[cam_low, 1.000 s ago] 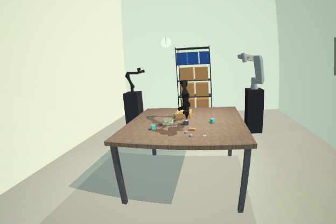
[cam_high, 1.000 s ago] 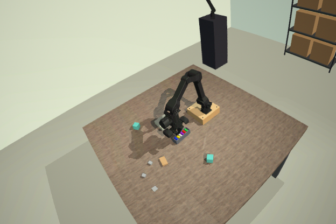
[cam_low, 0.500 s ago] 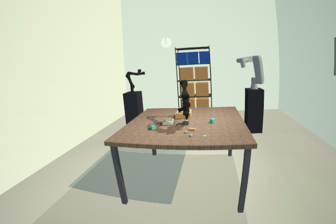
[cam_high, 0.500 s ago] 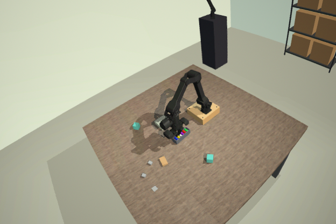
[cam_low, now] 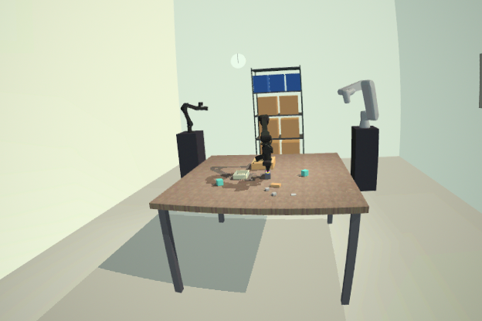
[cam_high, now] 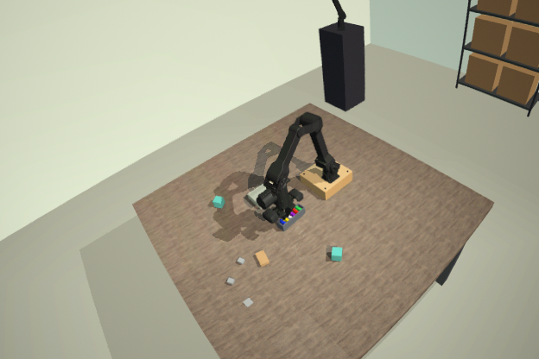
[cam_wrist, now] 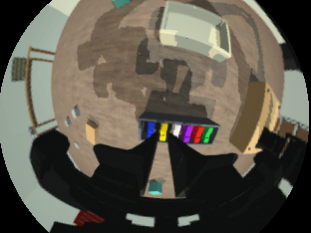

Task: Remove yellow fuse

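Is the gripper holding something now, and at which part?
Nothing is held. The gripper has its fingers slightly apart over the yellow fuse, which sits in the fuse block.

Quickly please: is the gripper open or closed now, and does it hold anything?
Gripper: open only narrowly, holding nothing; the yellow fuse sits in the fuse block.

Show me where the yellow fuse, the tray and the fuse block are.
yellow fuse (cam_wrist: 163, 131), wrist view, on its yellow top, second from the left in the row.
tray (cam_wrist: 174, 16), wrist view, on its pale near rim.
fuse block (cam_high: 285, 225), top view, on its grey front wall.
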`<state>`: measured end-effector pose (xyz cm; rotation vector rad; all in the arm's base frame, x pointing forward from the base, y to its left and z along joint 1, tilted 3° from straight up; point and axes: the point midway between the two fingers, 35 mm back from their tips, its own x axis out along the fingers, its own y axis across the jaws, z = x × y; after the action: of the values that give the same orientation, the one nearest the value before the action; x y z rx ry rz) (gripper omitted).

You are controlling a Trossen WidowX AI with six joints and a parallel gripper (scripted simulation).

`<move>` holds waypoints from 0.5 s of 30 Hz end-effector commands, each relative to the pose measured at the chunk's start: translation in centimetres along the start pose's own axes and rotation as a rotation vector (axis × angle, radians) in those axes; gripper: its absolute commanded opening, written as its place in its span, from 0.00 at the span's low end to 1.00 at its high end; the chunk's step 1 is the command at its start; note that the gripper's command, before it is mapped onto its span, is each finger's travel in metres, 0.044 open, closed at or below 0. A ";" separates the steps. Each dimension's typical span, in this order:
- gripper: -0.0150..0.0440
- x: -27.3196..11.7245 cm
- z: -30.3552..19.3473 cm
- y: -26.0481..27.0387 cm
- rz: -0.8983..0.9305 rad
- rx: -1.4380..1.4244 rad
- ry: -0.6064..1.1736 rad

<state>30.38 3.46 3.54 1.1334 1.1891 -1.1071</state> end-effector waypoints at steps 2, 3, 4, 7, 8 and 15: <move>0.38 0.5 0.1 -0.1 -0.003 -0.006 -0.006; 0.38 0.6 0.1 -0.1 -0.003 -0.006 -0.006; 0.38 0.7 0.1 -0.1 -0.003 -0.006 -0.006; 0.38 0.9 0.1 -0.1 -0.003 -0.006 -0.006; 0.38 1.0 0.1 -0.1 -0.003 -0.006 -0.006; 0.38 1.0 0.1 -0.1 -0.003 -0.006 -0.006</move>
<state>30.45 3.43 2.70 1.1335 1.1889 -1.1070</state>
